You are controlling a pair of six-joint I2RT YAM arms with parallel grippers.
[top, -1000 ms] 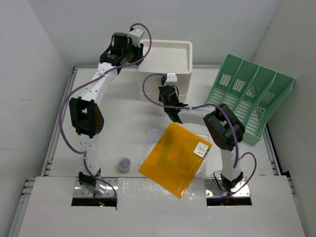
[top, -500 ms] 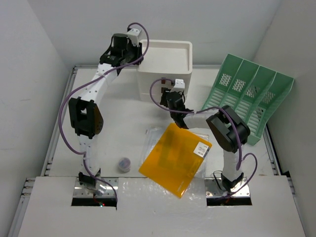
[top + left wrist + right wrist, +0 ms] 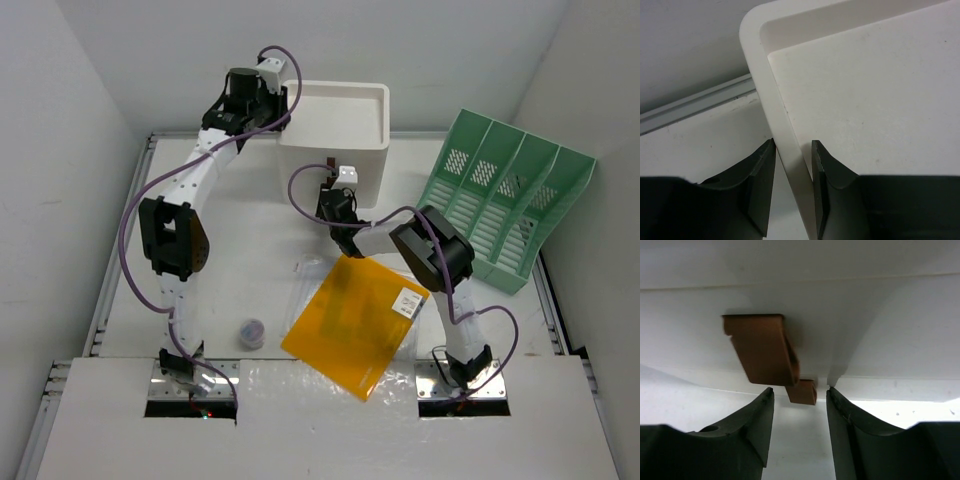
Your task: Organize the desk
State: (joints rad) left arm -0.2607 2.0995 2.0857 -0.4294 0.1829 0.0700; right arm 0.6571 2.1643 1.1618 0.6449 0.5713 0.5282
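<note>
The desk (image 3: 250, 225) fills the top external view, with its metal rim visible along the left and right edges. A white drawer box (image 3: 335, 125) stands at the middle of the far edge. The left gripper (image 3: 792, 146) straddles the left rim of the box's top tray, with both fingers clenched against the rim wall. The right gripper (image 3: 800, 391) faces the box front with its fingers spread. The brown drawer handle (image 3: 762, 347) sits just ahead of them, its lower tip between the fingertips and clear of both. A green file rack (image 3: 510, 200) occupies the far right corner. An orange folder (image 3: 355, 322) lies at the centre near the near edge, with a small round object (image 3: 251, 331) to its left.
</note>
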